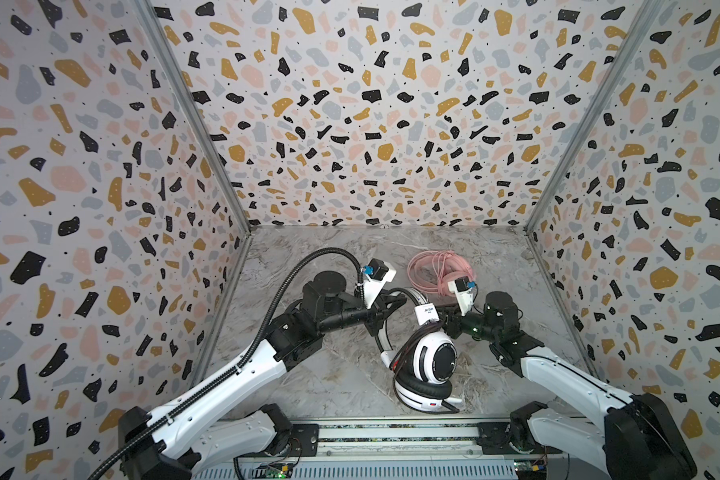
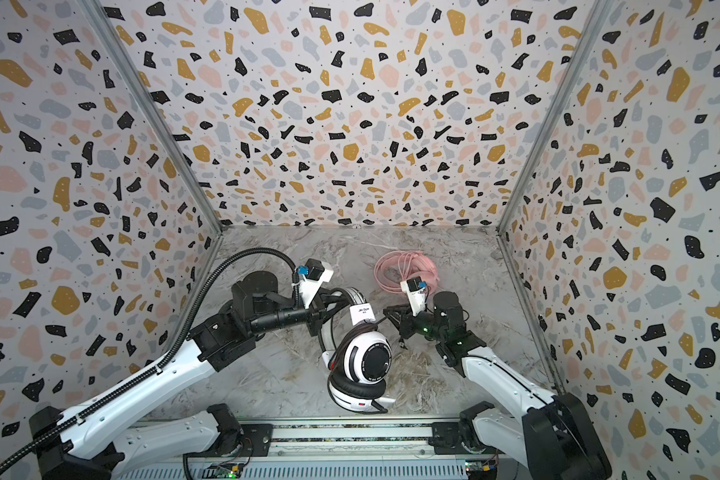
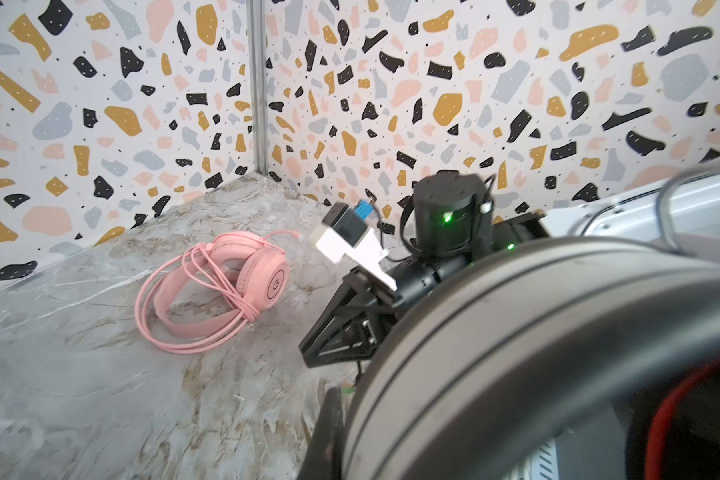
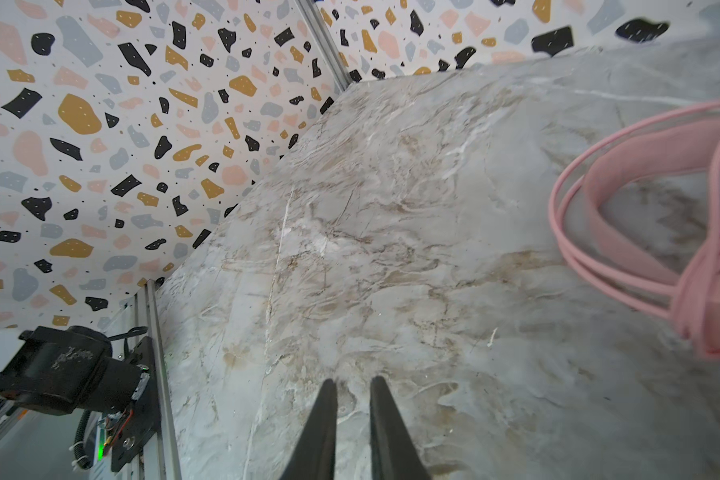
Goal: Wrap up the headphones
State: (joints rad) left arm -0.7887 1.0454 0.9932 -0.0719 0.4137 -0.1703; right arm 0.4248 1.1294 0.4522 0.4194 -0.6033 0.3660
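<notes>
White-and-black headphones (image 1: 433, 361) in front, pink headphones (image 3: 262, 274) behind, apart

White-and-black headset (image 2: 364, 361): held up over middle front of the surface (image 2: 267, 370), headband in left gripper (image 2: 320, 322).
Pink headset (image 2: 395, 268): farther back, cable coiled.
</notes>
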